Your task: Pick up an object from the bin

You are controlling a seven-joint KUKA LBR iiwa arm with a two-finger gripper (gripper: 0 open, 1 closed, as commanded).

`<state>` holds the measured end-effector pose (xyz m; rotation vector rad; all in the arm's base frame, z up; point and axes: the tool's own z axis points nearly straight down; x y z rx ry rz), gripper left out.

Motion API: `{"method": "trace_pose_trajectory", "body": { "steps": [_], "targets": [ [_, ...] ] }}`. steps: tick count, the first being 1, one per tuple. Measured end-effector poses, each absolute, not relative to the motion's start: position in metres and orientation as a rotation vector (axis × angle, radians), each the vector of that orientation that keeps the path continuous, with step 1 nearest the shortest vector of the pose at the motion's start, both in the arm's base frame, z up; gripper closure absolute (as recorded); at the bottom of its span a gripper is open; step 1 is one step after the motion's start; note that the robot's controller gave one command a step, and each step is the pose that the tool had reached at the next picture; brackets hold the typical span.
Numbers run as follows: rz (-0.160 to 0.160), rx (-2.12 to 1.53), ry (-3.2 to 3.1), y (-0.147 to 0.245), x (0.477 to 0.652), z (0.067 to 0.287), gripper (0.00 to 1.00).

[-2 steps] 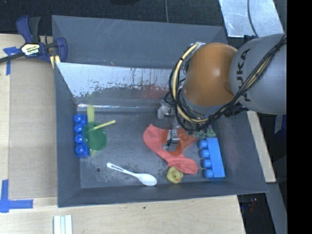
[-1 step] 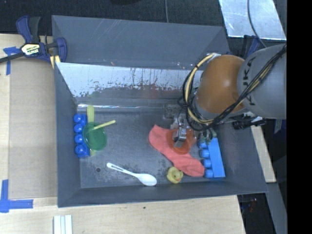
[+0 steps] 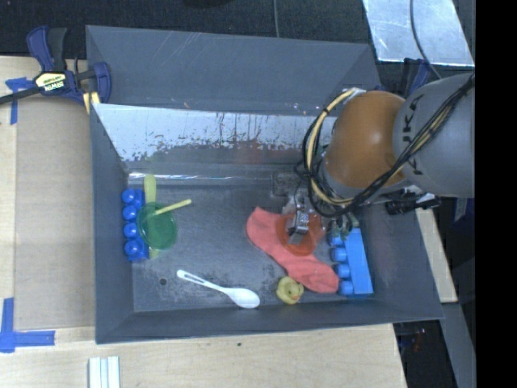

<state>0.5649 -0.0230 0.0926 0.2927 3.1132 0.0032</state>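
Down in the right half of the grey bin, the gripper sits at the upper part of a pink-red floppy piece, which lies on the floor running from the middle toward the front right; whether the gripper is released or clenched on it cannot be told. Just right of the gripper lies a blue studded block, beside the pink piece's far end, with a small yellow-green lump nearby. Well apart to the left lie a white spoon, a green disc and a row of blue balls.
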Motion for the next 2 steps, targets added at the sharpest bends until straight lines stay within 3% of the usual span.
{"method": "trace_pose_trajectory", "body": {
  "steps": [2],
  "targets": [
    [0.002, 0.232, 3.121, -0.006, 0.564, 0.228, 1.0]
  ]
}}
